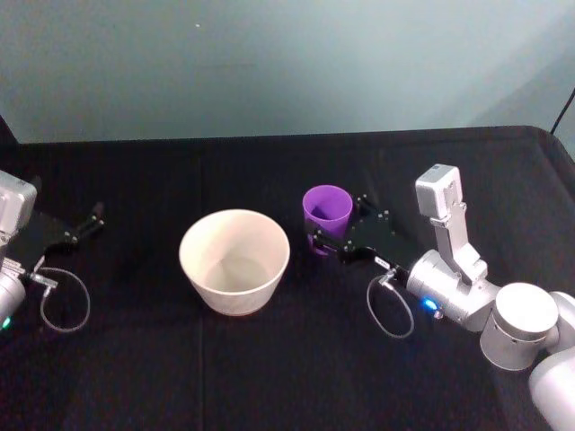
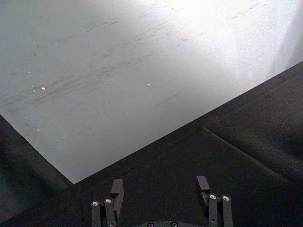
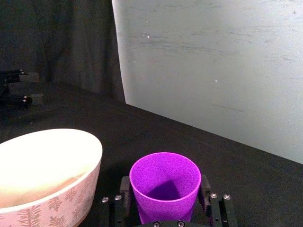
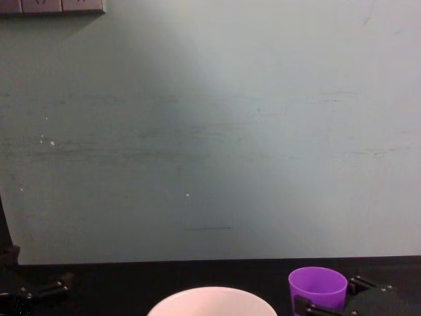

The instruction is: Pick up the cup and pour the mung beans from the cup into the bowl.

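The right gripper is closing on the upright cup between its fingers (a grip for lifting toward the bowl). The left gripper, fingers spread, waits near the tabletop's left edge.

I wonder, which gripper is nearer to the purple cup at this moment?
Right. The right gripper is around the cup; the left gripper sits open at the table's left edge, beyond the bowl.

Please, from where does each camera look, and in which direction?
Head: above, looking down at bowl, cup; left claw, right claw show.
Chest: low, looking across at the wall; both claws at lower corners.
Left wrist: behind the left claw, facing table and wall.
Right wrist: behind the right claw, facing cup, bowl.
Head and right wrist share cup and bowl.
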`<state>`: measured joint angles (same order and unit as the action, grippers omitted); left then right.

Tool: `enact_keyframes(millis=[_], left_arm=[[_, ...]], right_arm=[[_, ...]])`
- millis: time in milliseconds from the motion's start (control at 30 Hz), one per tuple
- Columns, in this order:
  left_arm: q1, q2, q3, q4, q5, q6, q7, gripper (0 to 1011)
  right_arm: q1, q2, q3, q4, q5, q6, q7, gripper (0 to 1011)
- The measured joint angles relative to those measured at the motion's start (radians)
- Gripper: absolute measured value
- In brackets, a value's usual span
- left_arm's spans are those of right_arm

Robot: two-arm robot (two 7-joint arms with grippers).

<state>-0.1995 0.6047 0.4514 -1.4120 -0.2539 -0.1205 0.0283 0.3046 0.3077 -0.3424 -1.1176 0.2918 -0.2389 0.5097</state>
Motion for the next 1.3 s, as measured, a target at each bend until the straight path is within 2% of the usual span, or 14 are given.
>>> enact_keyframes(millis=[33,167,533,667,867,1300], left_arm=[[0.000,0.000,0.000,0.000,0.000,0.000,0.000,1000],[0.000,0.000,0.000,0.000,0.000,0.000,0.000,1000],[0.000,0.000,0.000,0.000,0.000,0.000,0.000,1000],[0.000,0.000,0.000,0.000,0.000,0.000,0.000,1000],[0.000,0.000,0.000,0.000,0.000,0.000,0.000,1000],[0.000,0.000,0.000,0.000,0.000,0.000,0.000,1000]], right_arm=[[0.000,0.000,0.000,0.000,0.000,0.000,0.000,852],[0.000,0.000,0.000,-0.001,0.000,0.000,-0.001,787],[-0.001,0.001,0.000,-0.001,0.000,0.000,-0.002,732],[-0.013,0.009,0.003,-0.023,-0.004,-0.011,-0.005,721],[-0.044,0.035,0.013,-0.108,-0.013,0.011,-0.017,718],[-0.108,0.120,0.057,-0.336,0.065,0.125,-0.002,718]])
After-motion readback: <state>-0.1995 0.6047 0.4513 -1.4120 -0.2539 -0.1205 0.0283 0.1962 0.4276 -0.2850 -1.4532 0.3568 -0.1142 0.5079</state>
